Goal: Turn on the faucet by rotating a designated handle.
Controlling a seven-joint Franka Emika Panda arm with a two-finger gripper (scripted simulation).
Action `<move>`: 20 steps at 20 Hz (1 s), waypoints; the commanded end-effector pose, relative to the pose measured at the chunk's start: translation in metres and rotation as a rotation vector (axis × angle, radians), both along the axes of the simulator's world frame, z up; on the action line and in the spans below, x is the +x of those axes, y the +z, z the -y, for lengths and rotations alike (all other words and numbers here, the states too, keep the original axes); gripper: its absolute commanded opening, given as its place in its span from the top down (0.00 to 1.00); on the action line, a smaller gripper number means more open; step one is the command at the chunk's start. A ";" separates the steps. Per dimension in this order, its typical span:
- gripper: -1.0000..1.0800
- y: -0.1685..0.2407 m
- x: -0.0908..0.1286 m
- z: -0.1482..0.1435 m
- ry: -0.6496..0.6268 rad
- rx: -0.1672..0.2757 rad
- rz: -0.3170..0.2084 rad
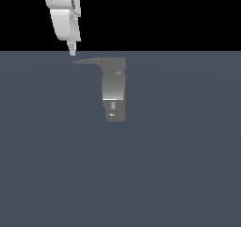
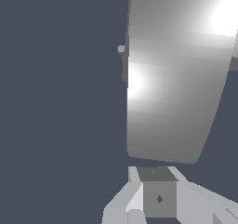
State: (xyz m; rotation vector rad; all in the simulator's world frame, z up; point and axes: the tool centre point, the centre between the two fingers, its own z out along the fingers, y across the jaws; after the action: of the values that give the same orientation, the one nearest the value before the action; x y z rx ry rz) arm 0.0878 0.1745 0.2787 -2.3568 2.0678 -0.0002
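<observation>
Outside, the exterior view shows the small grey metallic faucet upright on the slate-blue table, its thin flat grey handle pointing toward that view's left. The white tool hangs just above the handle's tip. At the wrist, a broad grey surface takes up the upper right of the frame; whether the tool is released or clenched cannot be told.

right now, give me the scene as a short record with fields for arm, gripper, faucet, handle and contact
arm: white, comes down from the top of the exterior view, toward that view's left
gripper: tip just above the handle's pointed end; open or shut cannot be told
faucet: grey, upright blocky body with a darker lower block
handle: thin flat lever at the faucet's top, pointing to the exterior view's left
contact: gripper looks close to the handle tip; touch cannot be confirmed
surface: flat blue-grey
</observation>
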 end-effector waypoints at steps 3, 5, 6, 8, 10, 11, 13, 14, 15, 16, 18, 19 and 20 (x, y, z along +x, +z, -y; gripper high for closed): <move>1.00 -0.013 0.026 0.011 -0.095 -0.004 -0.001; 1.00 -0.017 0.035 0.016 -0.129 -0.005 -0.002; 1.00 -0.019 0.038 0.018 -0.143 -0.005 -0.002; 1.00 -0.023 0.045 0.022 -0.170 -0.006 -0.003; 1.00 -0.025 0.051 0.025 -0.191 -0.006 -0.004; 1.00 -0.027 0.053 0.026 -0.200 -0.006 -0.004; 1.00 -0.028 0.057 0.029 -0.214 -0.006 -0.004; 1.00 -0.029 0.058 0.030 -0.220 -0.005 -0.004; 1.00 -0.029 0.059 0.031 -0.224 -0.005 -0.004; 1.00 -0.030 0.060 0.031 -0.228 -0.005 -0.004; 1.00 -0.030 0.061 0.032 -0.232 -0.005 -0.005; 1.00 -0.030 0.061 0.032 -0.232 -0.005 -0.005; 1.00 -0.030 0.061 0.032 -0.232 -0.005 -0.005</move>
State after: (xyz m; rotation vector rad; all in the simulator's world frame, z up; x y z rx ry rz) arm 0.1485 0.1427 0.2483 -2.1084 2.3304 -0.0009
